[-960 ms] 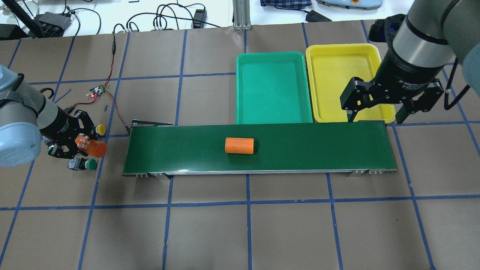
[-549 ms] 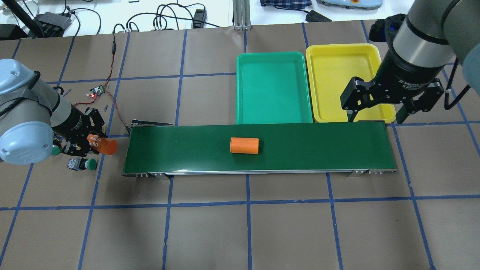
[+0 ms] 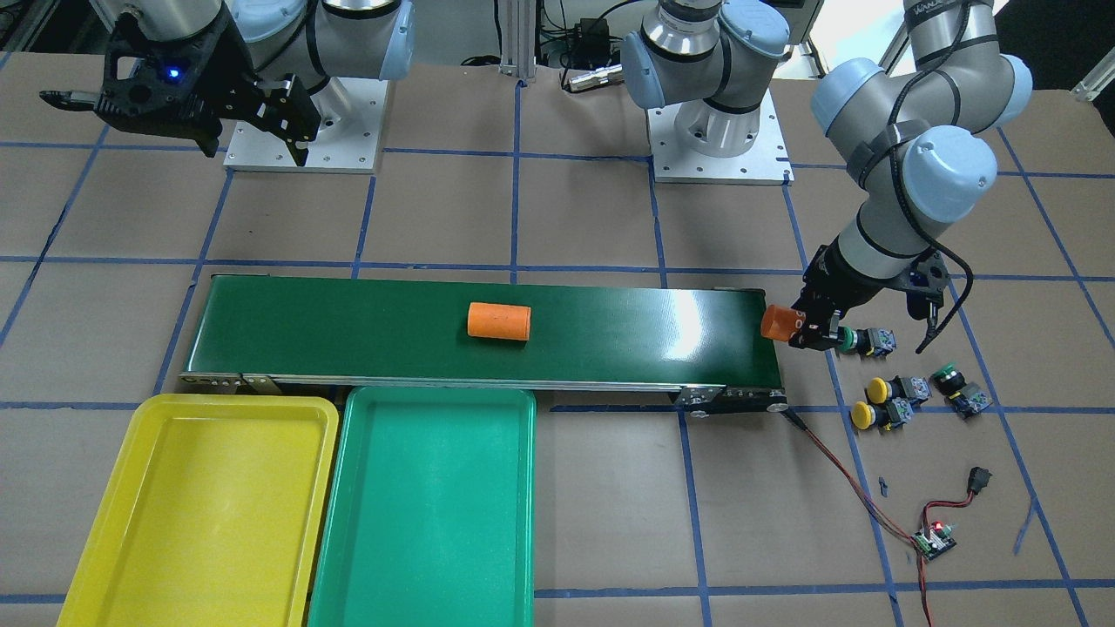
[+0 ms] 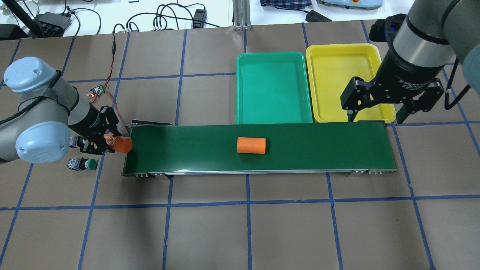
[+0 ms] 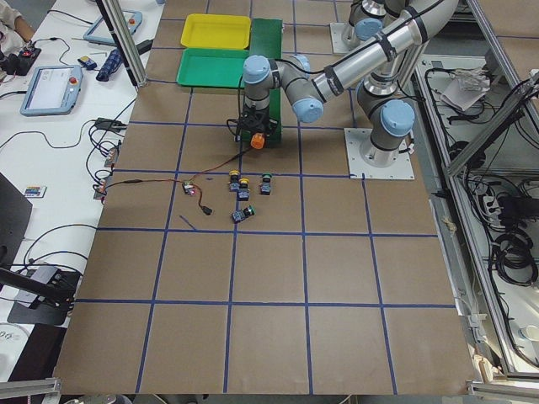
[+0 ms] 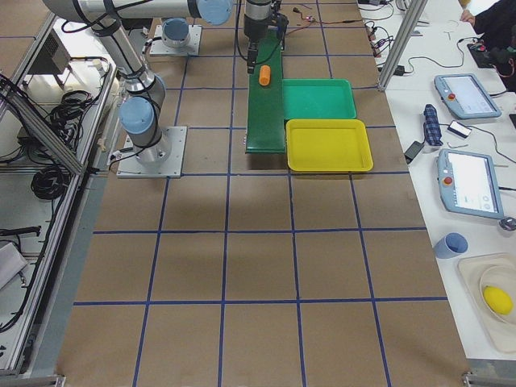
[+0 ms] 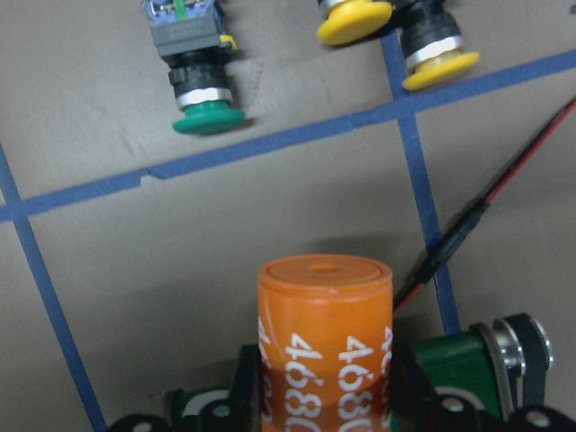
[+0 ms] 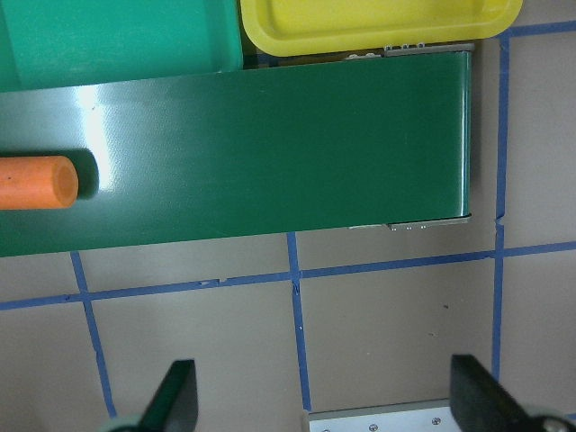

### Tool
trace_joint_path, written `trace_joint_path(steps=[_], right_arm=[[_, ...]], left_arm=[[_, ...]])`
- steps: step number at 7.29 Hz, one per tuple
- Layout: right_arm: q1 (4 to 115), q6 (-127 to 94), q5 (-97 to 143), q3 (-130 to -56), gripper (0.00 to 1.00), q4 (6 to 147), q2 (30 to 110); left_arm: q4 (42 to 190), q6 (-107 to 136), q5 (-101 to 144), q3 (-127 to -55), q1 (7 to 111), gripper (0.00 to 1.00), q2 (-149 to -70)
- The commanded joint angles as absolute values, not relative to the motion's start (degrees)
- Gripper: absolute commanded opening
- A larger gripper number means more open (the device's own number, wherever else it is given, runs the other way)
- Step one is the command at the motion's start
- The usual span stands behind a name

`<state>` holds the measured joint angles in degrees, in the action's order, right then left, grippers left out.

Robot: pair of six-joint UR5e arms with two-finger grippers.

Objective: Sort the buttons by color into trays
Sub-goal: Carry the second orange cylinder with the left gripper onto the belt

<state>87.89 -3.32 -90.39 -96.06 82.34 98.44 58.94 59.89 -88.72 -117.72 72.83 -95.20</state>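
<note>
Beside the belt [image 4: 318,150], green tray [image 4: 273,88], yellow tray [image 4: 337,75]; left jaws clamped on cylinder [image 4: 122,144], right jaws apart.

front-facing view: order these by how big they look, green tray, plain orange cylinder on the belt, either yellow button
1. green tray
2. plain orange cylinder
3. yellow button, clearly smallest; the other yellow button looks about the same size.

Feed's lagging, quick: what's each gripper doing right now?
Left gripper: shut on the orange 4680 cylinder.
Right gripper: open, holding nothing.
</note>
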Motion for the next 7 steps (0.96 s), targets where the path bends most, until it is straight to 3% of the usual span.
trace_joint_path(steps=[1, 7], right_arm=[[87.80, -3.25, -90.44, -96.06, 1.00, 82.35, 98.44], [87.63, -3.25, -90.44, -96.06, 1.00, 82.27, 98.44]], left_arm=[[58.89, 64.58, -88.51, -117.77, 74.27, 0.38, -95.62], [60.20, 73.36, -88.86, -118.48, 75.15, 0.39, -94.66]])
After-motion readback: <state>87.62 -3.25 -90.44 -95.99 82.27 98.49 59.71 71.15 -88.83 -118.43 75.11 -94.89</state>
